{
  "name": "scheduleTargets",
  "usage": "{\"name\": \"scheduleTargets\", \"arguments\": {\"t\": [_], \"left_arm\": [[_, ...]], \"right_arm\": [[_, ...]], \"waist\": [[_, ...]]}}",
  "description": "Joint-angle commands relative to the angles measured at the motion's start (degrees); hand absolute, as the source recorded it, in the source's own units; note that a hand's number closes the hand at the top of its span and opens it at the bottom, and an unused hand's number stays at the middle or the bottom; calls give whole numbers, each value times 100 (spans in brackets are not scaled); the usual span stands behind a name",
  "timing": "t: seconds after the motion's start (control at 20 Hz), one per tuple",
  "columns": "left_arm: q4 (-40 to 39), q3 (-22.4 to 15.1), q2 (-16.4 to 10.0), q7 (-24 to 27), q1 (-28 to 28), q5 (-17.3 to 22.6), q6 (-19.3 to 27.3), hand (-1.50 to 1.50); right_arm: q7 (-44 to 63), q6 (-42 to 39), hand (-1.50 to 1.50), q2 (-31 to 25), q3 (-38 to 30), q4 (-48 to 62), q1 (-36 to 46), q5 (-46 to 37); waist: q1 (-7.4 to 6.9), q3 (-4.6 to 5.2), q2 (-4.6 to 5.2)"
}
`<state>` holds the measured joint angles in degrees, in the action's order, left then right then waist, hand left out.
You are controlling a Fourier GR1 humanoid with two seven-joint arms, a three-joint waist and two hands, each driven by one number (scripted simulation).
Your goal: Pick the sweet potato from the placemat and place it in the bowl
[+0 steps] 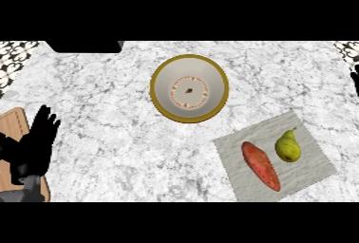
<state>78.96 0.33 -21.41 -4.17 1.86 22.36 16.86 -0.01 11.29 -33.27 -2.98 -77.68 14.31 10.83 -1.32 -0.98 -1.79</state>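
An orange-red sweet potato lies lengthwise on a grey placemat at the right of the marble counter. Beside it on the mat sits a yellow-green pear. A cream bowl with a gold rim stands farther back, near the middle, with nothing in it. My left hand rests at the left edge, fingers straight and pointing up, far from the mat. At the right edge only a small dark sliver shows, too little to say what it is.
A wooden board lies under my left hand at the left edge. A black object sits at the counter's back left. Patterned tiles show in both back corners.
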Motion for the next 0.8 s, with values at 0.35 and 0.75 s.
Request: {"name": "scheduleTargets", "arguments": {"t": [0.35, 0.75], "left_arm": [[635, -1202, 332, 394, 735, -840, -234, 0], [1020, -1465, 455, 258, 518, -1169, -146, 0]], "right_arm": [[-973, -1130, 150, 64, 2318, -1377, -485, -1589], [-2682, -1452, -150, 832, 1978, -2565, -2501, -176]], "waist": [[417, 96, 114], [235, 98, 154]]}}
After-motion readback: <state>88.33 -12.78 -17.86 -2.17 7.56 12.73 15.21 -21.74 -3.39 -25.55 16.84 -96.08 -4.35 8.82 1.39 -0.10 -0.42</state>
